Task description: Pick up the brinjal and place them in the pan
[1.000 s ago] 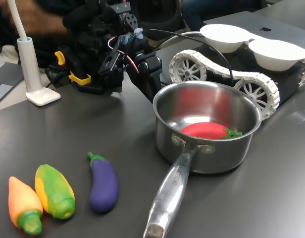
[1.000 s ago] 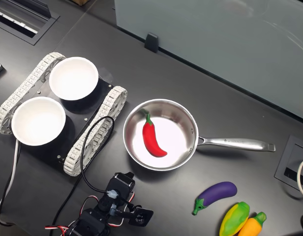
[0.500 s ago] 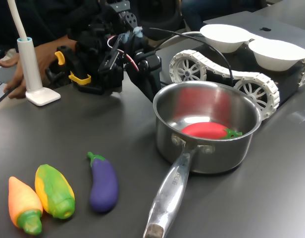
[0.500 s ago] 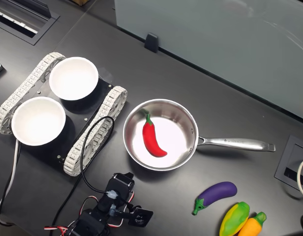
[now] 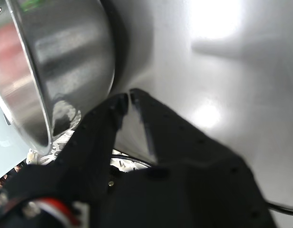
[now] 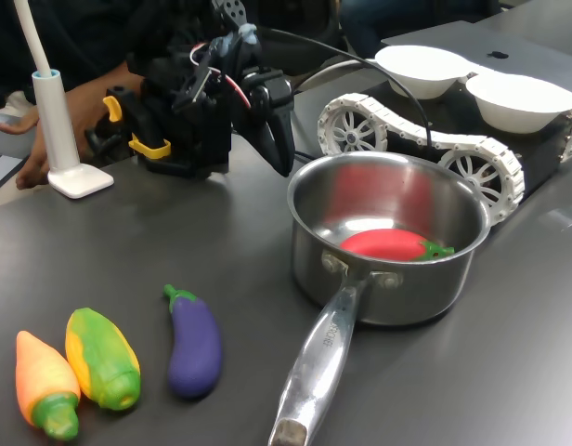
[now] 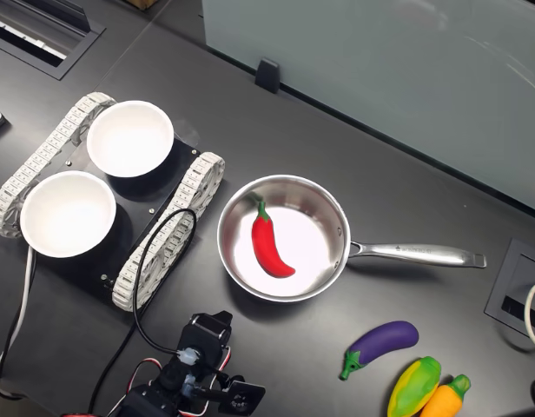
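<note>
The purple brinjal (image 6: pixel 193 344) with a green cap lies on the dark table, left of the pan's handle in the first exterior view; it is seen lower right in the second exterior view (image 7: pixel 385 340). The steel pan (image 6: pixel 407 290) (image 7: pixel 315 233) stands mid-table with a red toy chilli (image 6: pixel 388 244) (image 7: pixel 269 245) inside. My black gripper (image 6: pixel 284 163) (image 7: pixel 240 396) hangs just outside the pan's far wall, far from the brinjal. In the wrist view the gripper (image 5: pixel 128 96) has its fingers nearly touching and holds nothing, with the pan's wall (image 5: pixel 65 71) right beside it.
A yellow-green toy corn (image 6: pixel 102 358) (image 7: pixel 415 385) and an orange carrot (image 6: pixel 45 383) (image 7: pixel 445 398) lie beside the brinjal. Two white bowls (image 6: pixel 423 70) (image 6: pixel 520 100) sit on a tracked vehicle (image 7: pixel 163 252) behind the pan. A white lamp base (image 6: pixel 80 178) and a person's hand (image 6: pixel 68 116) are by the arm.
My arm has lifted, and the gripper now points down beside the pan's far rim. A person's hand has come to rest near the lamp base. The toys and pan stayed put.
</note>
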You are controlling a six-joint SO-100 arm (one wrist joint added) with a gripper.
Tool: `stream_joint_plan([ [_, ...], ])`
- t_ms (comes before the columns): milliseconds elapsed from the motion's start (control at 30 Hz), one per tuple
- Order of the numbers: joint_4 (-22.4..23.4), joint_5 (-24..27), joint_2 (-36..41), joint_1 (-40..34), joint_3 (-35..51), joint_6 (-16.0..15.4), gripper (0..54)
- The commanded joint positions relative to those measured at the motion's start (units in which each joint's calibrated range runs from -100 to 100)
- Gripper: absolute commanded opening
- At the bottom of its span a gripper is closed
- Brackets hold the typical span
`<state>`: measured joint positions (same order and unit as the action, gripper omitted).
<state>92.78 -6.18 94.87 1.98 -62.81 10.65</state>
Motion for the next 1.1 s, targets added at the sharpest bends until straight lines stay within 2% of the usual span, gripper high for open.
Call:
stream_joint_plan([
  [0, 1.17, -0.88, -0.52, 0.89, 6.79, -0.57, 0.1],
  [267, 1.51, -2.15, -8.28, 3.52, 18.33, -0.82, 0.1],
  [367, 3.3, -2.54, -10.72, 4.67, 23.87, -2.08, 0.1],
  [467, 5.18, -3.17, -13.59, 7.42, 29.05, -4.69, 0.1],
  [667, 6.2, -4.4, -17.3, 13.04, 35.77, -7.71, 0.1],
  [900, 6.88, -5.76, -22.95, 21.64, 45.68, -10.23, 0.2],
  [1067, 6.88, -6.45, -26.33, 25.2, 50.77, -10.32, 0.2],
])
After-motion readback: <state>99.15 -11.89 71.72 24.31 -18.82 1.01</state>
